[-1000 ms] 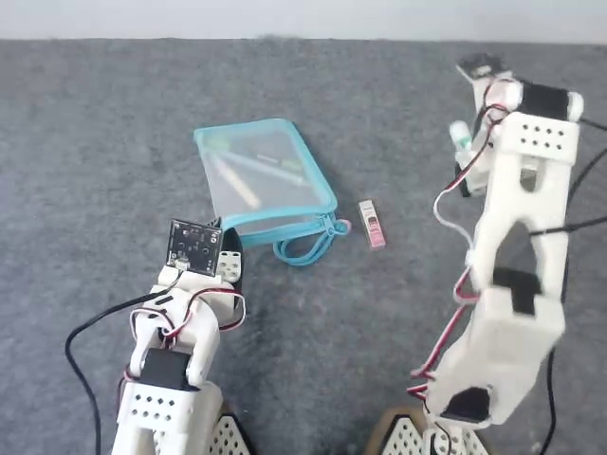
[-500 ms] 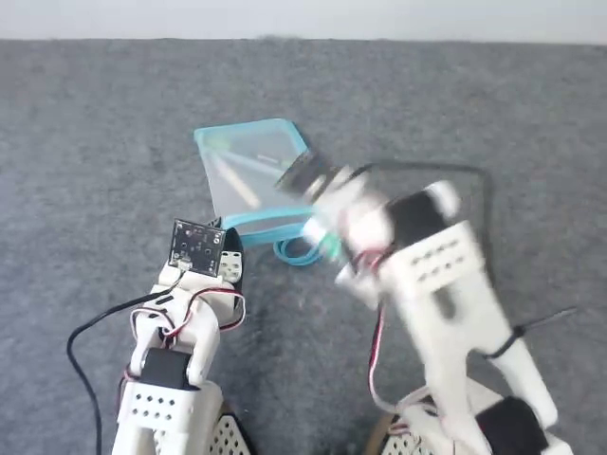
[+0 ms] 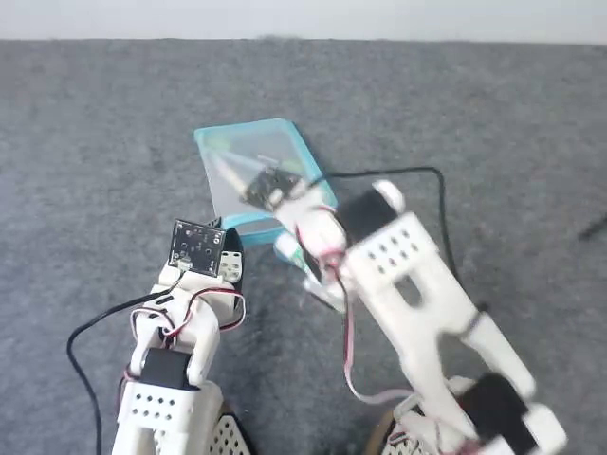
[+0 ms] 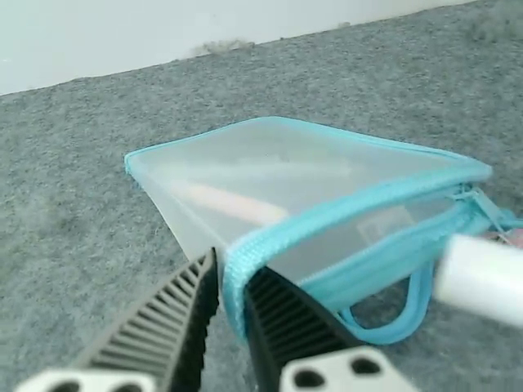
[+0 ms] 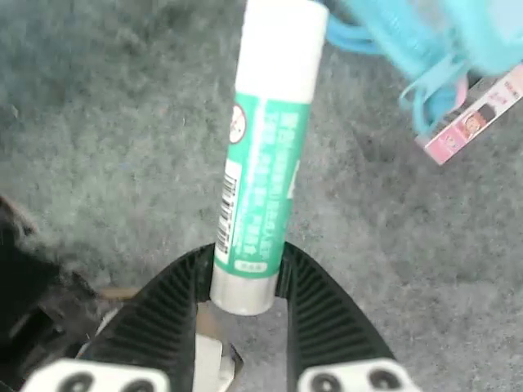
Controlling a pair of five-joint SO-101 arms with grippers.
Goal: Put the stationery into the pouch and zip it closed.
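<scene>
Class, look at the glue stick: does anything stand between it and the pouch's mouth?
Nothing solid shows. The glue stick, held in the right gripper, has its cap by the pouch mouth; only the blue loop lies near its path.

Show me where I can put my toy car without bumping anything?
Bare mat lies left of the pouch, and more right of the right arm. It is crowded at the pouch's zipper edge: the left end effector pinches it, the right end effector holds the glue stick there, and the eraser lies near.
</scene>
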